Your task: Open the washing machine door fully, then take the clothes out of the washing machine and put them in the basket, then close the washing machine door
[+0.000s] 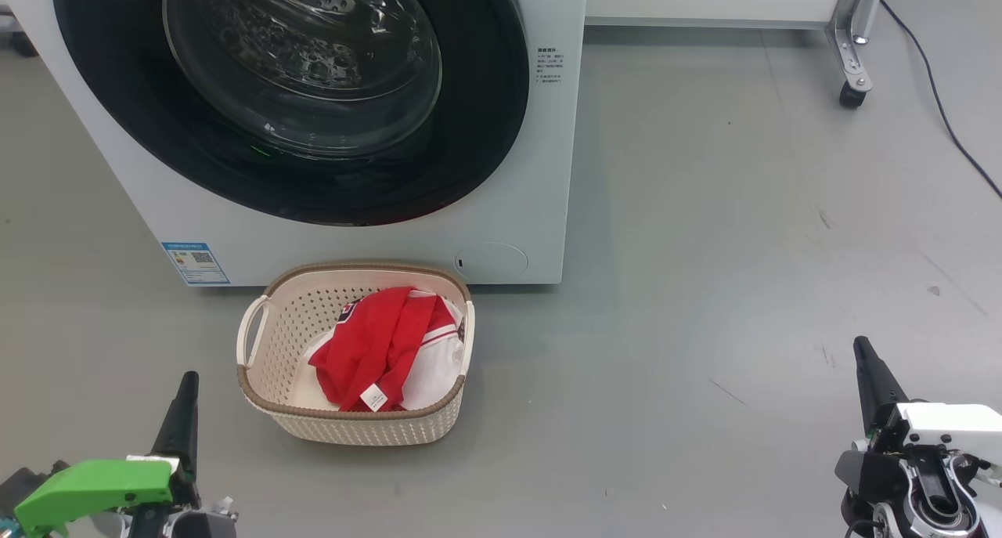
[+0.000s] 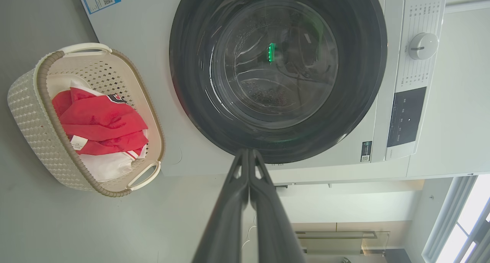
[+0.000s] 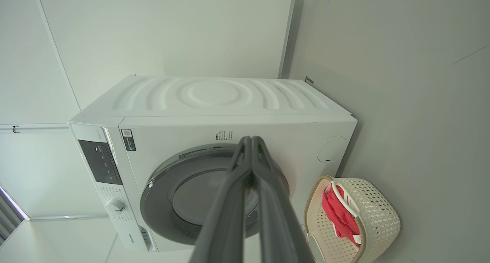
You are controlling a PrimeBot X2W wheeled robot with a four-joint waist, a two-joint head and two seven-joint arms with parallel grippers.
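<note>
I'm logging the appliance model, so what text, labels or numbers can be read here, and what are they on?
Nothing reads clearly.
Blue label, low on the washing machine front: QR code and print, too small.
Print block beside the washing machine door: too small.
Control panel and dial markings: blurred.
Dark sticker: too small.
White tag on the clothes: no legible print.
</note>
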